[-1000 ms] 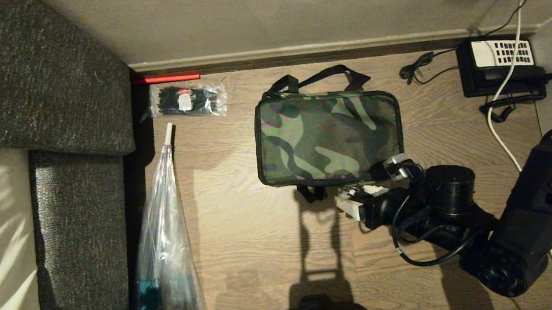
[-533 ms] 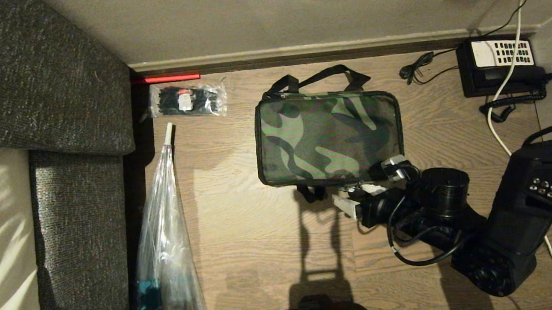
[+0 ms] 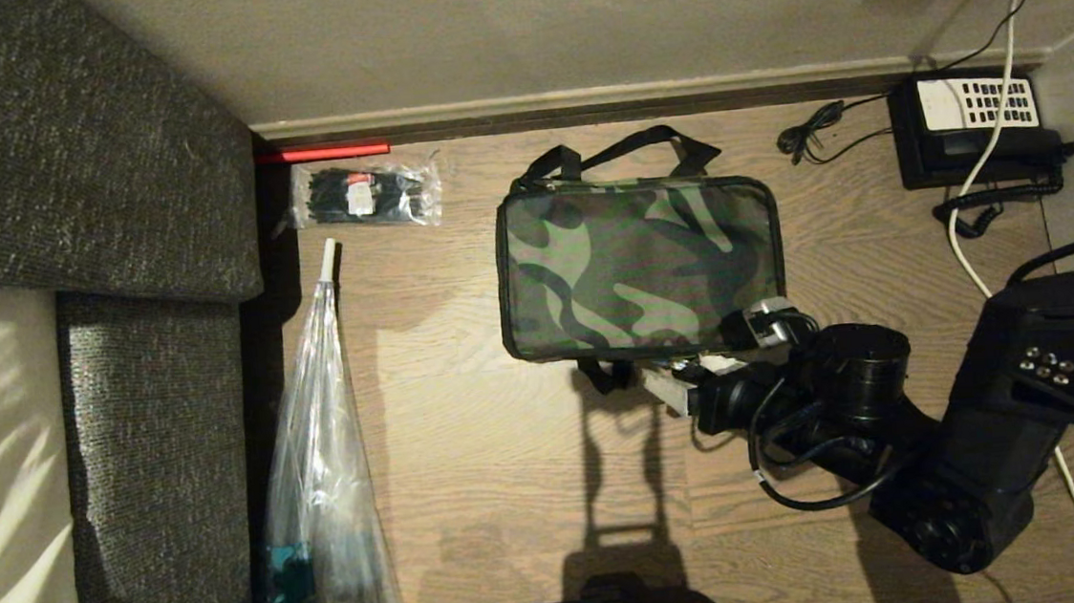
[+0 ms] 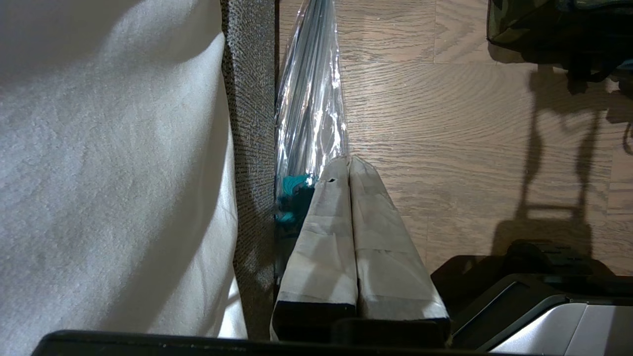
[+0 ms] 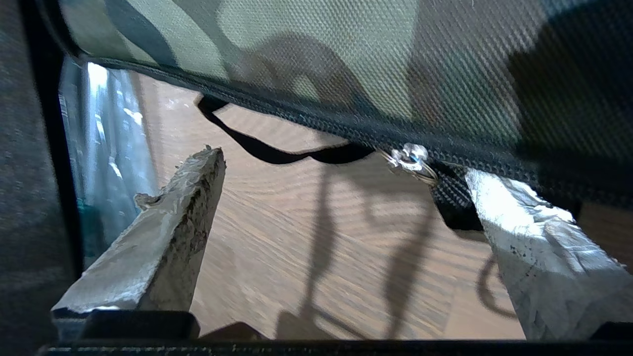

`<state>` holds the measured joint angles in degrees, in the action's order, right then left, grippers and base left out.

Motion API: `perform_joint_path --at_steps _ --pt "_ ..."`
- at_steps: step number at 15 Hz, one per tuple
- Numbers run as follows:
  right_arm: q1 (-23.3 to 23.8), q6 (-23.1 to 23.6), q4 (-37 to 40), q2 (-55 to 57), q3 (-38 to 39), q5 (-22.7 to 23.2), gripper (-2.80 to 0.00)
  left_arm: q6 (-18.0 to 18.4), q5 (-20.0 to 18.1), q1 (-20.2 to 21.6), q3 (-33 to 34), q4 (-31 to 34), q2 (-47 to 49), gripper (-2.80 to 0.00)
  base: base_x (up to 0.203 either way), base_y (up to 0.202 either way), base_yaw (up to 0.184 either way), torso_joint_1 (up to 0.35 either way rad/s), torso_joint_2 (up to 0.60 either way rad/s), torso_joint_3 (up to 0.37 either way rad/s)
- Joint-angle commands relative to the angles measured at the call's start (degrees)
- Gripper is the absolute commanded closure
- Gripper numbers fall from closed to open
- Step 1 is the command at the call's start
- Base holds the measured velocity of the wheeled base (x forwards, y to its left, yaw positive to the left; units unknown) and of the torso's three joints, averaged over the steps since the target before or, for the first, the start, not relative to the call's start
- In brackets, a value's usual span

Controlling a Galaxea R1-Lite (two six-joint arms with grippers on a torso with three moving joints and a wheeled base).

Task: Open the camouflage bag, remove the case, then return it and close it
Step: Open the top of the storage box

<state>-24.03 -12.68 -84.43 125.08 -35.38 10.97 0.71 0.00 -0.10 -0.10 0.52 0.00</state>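
The right arm point(image 3: 943, 471) is bulky, black, looped with black cable. Screw heads dot one housing. Its fingers point(image 5: 163, 237) wear frayed whitish tape.

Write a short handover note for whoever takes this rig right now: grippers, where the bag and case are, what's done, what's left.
Right gripper: jaws open, empty, at the near right corner of the camouflage bag, lined up near the zipper ring pull but not on it.
Left gripper: shut, parked low beside the sofa.
Bag: zipped shut, flat on the wooden floor.
Case: not visible anywhere.
Done: approach only.
Left: grip the pull, unzip, take the case out, put it back, zip closed.
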Motion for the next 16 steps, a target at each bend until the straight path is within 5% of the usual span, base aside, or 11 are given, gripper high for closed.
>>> perform_joint_path --at_steps 1,6,7,8,16 --pt "-0.14 -0.39 -0.55 -1.36 0.61 0.54 -2.8 0.0 0.0 0.01 0.01 0.0 0.0 0.0 0.0 0.0 0.0 0.0 0.0 0.0" --pt "-0.75 -0.91 -2.39 0.88 0.93 0.54 -2.8 0.0 0.0 0.01 0.01 0.0 0.0 0.0 0.0 0.0 0.0 0.0 0.0 0.0" --pt "-0.76 -0.45 -2.82 1.57 0.67 0.46 -1.11 0.0 0.0 0.01 0.01 0.0 0.0 0.0 0.0 0.0 0.0 0.0 0.0 0.0" --pt "-0.76 -0.54 -2.95 1.83 0.45 0.21 0.0 0.0 0.0 0.01 0.01 0.0 0.0 0.0 0.0 0.0 0.0 0.0 0.0 0.0" --pt "-0.67 2.7 -3.24 2.91 0.37 0.23 0.0 0.0 0.0 0.01 0.01 0.0 0.0 0.0 0.0 0.0 0.0 0.0 0.0 0.0"
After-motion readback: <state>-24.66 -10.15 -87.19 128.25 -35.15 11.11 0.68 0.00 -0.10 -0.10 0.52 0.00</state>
